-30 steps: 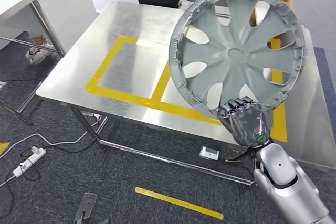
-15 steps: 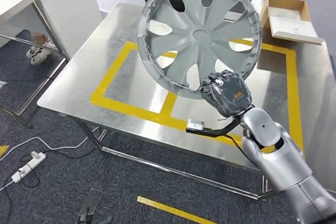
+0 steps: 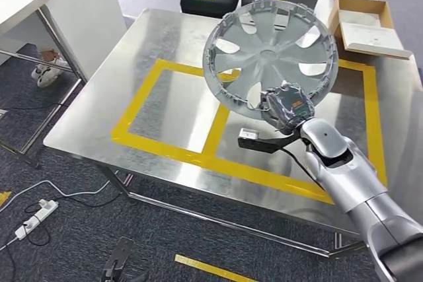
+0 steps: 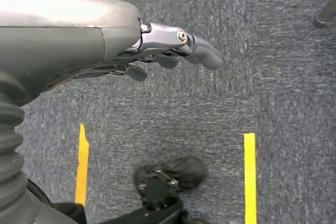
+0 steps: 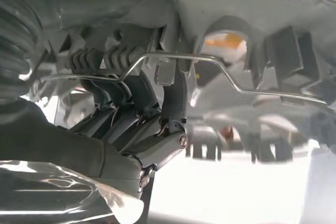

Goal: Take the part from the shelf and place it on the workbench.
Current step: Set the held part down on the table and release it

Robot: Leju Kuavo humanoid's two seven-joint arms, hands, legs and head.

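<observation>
gripping the near rim of a grey plastic wheel cover, the right hand sits right of centre in the head view, its fingers wrapped over the edge. the wheel cover fills the upper middle of that frame, tilted close to flat above the steel desk, over the right-hand box of yellow tape. whether any part of it touches the desk i cannot tell; it looks to be hanging just above.

judging by its thin spokes and open cut-outs, the wheel cover should be light but broad, so held at one point on the rim it will want to droop and twist. the plastic looks stiff enough to keep its shape, with some flex, and the small clips around the rim look breakable if set down hard. the rim is the sensible place to hold; a spoke would likely be weaker and more slippery.

in the right wrist view the fingers curl around the ribbed inner edge beside a wire retaining ring; the far part of that frame is washed out and blurred. the hand hides the bit of rim under it in the head view.

the left hand hangs over grey carpet, at the upper left of its wrist view, fingers loosely extended and holding nothing. a cardboard box lies at the desk's far right corner, upper right of the frame.
</observation>
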